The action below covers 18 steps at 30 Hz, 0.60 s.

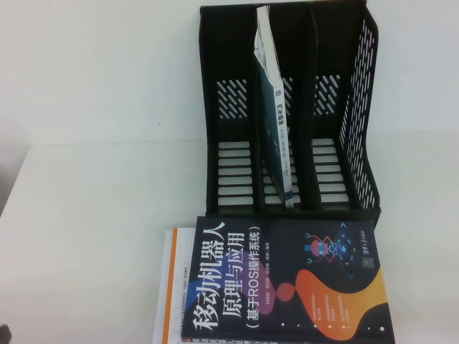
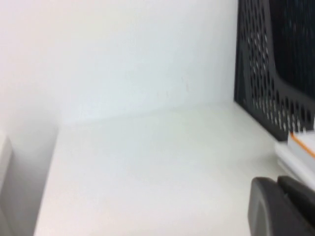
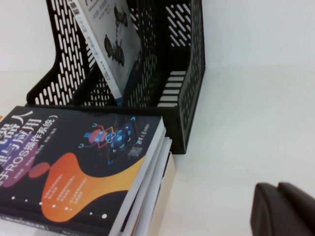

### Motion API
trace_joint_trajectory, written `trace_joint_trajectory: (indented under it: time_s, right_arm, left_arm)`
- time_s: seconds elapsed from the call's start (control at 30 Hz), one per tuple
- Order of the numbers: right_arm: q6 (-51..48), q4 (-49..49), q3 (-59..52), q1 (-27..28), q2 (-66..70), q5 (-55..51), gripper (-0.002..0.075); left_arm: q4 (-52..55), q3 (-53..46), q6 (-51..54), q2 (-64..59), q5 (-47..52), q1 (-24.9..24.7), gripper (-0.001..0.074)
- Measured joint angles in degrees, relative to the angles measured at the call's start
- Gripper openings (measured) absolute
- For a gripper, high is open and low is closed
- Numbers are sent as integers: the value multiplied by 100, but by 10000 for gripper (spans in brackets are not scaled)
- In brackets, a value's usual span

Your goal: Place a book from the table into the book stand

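Observation:
The white book with the teal spine band stands on edge in the middle slot of the black book stand, leaning slightly. It also shows in the right wrist view inside the stand. My left gripper is shut and empty, low over the white table, left of the stand. My right gripper is shut and empty over the table, right of the book stack. Only the tip of my left gripper shows in the high view, at the bottom-left corner.
A dark navy book with orange shapes lies flat in front of the stand, on a white book with an orange edge. The stack also shows in the right wrist view. The stand's left and right slots hold nothing.

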State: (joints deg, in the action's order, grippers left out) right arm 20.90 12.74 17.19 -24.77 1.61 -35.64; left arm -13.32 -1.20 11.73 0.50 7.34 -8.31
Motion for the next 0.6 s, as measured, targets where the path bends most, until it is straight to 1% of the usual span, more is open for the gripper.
trace_joint_trajectory:
  time_s: [0.3,0.53,0.6]
  right_arm:
    - [0,0,0,0,0,0,-2]
    - [0,0,0,0,0,0,-2]
    - [0,0,0,0,0,0,-2]
  left_arm:
    - [0,10,-91,9,1062,334,-1]
    - [13,10,-392,9,1101,366,-2]
    - [171,10,-570,9,1115,366,-2]
